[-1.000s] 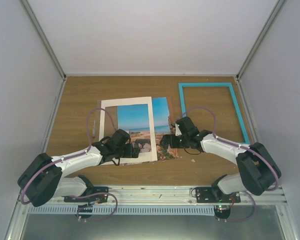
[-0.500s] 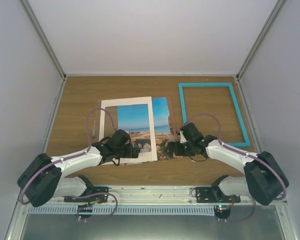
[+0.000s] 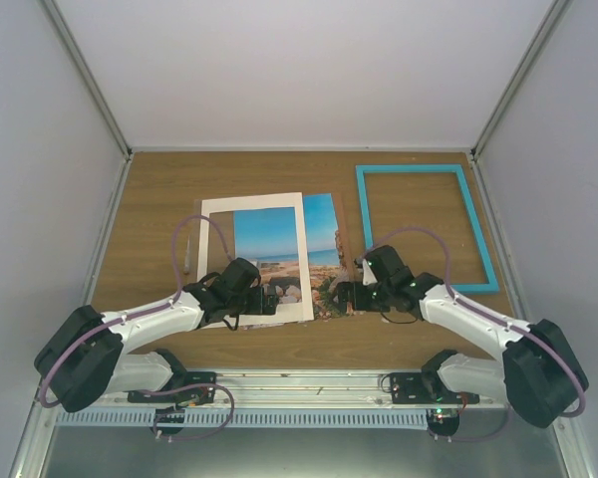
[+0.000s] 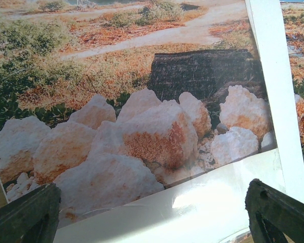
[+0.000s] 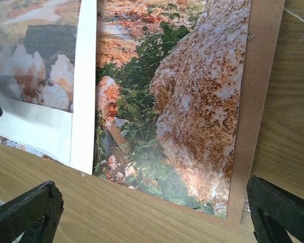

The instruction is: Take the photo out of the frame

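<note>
On the table (image 3: pixel 159 189) the frame (image 3: pixel 411 168) lies empty at the far right, apart from the photo (image 3: pixel 321 224), which lies in the middle, partly under a white mat (image 3: pixel 215 219). The left gripper (image 3: pixel 269 299) and right gripper (image 3: pixel 331 294) hang with jaws apart over its near edge. Closing there may crease the paper or catch the mat, but bare wood is free in front.

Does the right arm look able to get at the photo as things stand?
Probably yes: the right gripper is open at the lower right corner of the photo, which the white mat leaves bare, though it lies flat on the backing board.
</note>
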You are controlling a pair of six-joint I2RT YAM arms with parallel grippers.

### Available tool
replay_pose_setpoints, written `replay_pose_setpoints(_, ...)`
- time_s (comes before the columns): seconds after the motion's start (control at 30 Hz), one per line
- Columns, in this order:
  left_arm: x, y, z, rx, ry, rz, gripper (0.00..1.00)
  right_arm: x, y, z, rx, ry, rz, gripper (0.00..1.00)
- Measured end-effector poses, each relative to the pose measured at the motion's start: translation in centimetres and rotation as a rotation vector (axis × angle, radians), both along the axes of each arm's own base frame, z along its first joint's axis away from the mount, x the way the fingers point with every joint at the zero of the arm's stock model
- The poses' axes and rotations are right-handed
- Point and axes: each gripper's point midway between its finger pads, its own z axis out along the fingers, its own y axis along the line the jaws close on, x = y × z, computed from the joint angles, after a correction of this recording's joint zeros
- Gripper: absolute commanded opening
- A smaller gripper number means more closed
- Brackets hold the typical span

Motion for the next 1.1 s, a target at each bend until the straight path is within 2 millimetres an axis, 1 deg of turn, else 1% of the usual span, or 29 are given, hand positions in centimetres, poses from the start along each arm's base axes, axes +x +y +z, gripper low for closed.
replay_pose_setpoints(0.2,0.0,0.0,0.0,-0.002,0.002,0.004,0.99,-0.3,0.4,0.3,0.029,0.006,0.012,1.00)
replay_pose_setpoints(0.53,0.0,0.0,0.0,-0.003,0.003,0.006,0.99,-1.3,0.2,-1.6,0.020,0.064,0.021,1.00)
replay_pose_setpoints(0.73,0.0,0.1,-0.1,-0.002,0.003,0.006,0.99,-1.1,0.4,-1.7,0.027,0.066,0.017,1.00)
replay_pose_setpoints(1.1,0.0,0.1,-0.2,-0.007,0.000,0.011,0.99,-0.5,1.8,-1.3,0.096,0.056,0.029,1.00)
